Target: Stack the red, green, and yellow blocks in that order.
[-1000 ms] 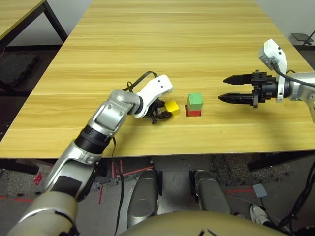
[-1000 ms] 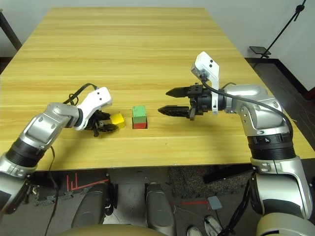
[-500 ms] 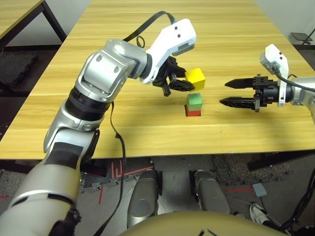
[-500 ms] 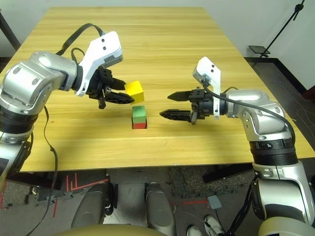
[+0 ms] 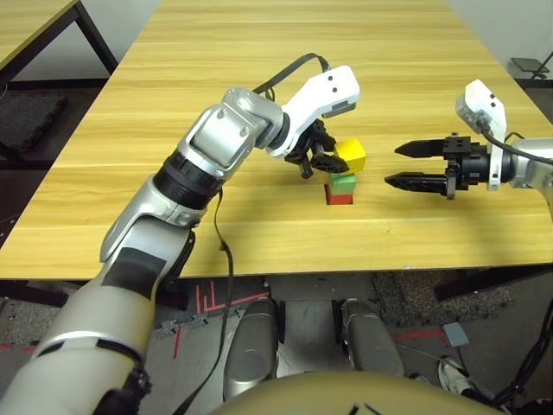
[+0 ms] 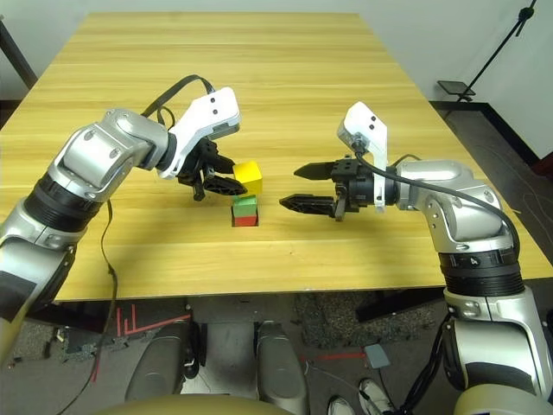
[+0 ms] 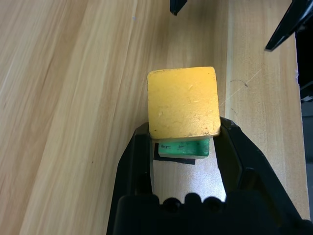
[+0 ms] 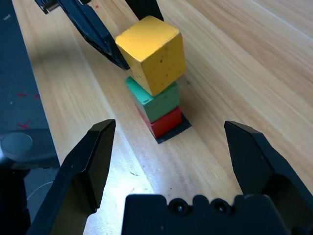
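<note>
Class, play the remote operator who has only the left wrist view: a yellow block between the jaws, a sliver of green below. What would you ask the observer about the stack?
Operator: Is anything under the green block?
Observer: Yes, the red block sits beneath the green block, on a flat black patch.
Operator: Has the yellow one landed?
Observer: The yellow block is tilted over the green one, in the left gripper; I cannot tell whether they touch.
Operator: Where is the other arm?
Observer: The right gripper hangs open beside the stack, apart from it.
</note>
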Robot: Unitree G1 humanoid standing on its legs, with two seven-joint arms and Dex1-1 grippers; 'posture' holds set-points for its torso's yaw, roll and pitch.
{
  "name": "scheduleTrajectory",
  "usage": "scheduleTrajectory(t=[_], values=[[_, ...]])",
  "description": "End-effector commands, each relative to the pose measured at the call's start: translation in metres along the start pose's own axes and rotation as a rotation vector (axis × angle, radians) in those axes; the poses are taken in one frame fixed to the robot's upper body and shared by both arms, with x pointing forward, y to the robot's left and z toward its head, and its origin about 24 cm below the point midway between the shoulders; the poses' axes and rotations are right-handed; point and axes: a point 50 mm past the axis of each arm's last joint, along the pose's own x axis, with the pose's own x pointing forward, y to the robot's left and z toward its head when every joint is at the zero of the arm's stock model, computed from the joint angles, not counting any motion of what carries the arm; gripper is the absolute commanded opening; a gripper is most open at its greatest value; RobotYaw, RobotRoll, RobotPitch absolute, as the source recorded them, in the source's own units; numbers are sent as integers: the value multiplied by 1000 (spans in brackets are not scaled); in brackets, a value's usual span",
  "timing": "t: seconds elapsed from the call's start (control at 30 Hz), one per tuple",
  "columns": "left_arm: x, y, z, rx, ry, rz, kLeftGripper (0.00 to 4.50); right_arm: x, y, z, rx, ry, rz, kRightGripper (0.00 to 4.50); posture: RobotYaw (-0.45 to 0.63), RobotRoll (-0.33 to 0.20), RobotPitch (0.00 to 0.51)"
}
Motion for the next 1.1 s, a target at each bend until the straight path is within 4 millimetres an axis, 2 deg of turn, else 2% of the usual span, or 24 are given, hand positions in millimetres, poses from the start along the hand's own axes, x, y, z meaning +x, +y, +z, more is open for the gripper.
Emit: scheduleTrajectory(t=[0.03, 0.97, 1.1], values=[[4, -3, -4, 1, 7, -23, 1872, -6, 1, 3, -6, -6, -17, 4500, 99, -101, 87], [6, -6, -15, 3, 40, -44, 1872, -6, 1, 0, 7, 0, -25, 4500, 98, -111, 101], [10, -8, -11, -4, 3, -36, 3196, -9, 1, -2, 10, 8, -31, 4500, 103, -116, 97]])
